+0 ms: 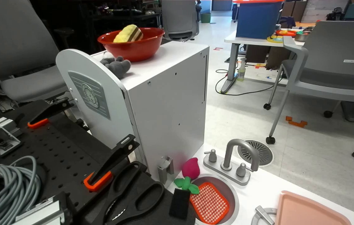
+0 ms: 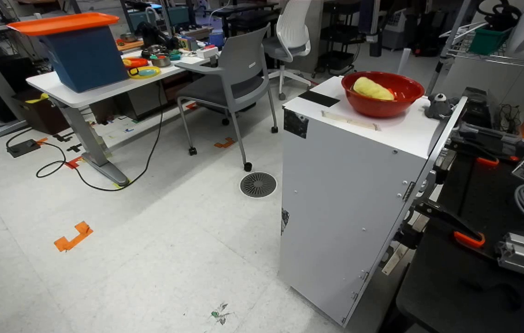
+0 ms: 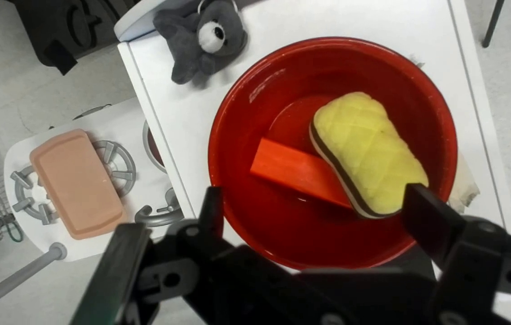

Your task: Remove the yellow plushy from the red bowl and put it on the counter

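Inside the glossy red bowl lies the yellow plushy, quilted and edged with a dark brown and white stripe. Both exterior views show the bowl on top of the white cabinet, the plushy resting partly above its rim in an exterior view. My gripper appears only in the wrist view, its jaws wide apart over the bowl and nothing held. The right fingertip overlaps the plushy's lower end in the picture; contact cannot be told. The counter is low beside the cabinet.
An orange block sits in the bowl, partly under the plushy. A grey bear toy lies beside the bowl on the cabinet. On the counter are a faucet, a basin and a salmon-pink tray.
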Motion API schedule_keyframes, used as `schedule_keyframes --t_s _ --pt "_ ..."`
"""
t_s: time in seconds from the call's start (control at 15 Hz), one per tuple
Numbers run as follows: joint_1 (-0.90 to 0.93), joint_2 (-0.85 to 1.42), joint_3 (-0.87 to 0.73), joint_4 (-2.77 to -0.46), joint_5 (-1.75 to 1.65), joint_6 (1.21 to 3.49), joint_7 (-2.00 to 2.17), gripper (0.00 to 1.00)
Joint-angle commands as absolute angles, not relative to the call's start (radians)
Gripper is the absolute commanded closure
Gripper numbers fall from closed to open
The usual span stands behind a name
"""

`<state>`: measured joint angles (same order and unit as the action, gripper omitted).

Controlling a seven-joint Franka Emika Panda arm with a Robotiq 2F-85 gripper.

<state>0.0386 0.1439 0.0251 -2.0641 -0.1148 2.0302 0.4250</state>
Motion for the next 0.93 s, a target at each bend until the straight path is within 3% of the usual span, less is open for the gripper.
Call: schedule_keyframes --t_s 0.0,0.87 --pt "0.063 0.16 0.022 -2.041 -0.158 2.001 0.429 0.0" --pt "0.089 0.159 0.029 -2.063 -0.197 2.031 0.37 0.0"
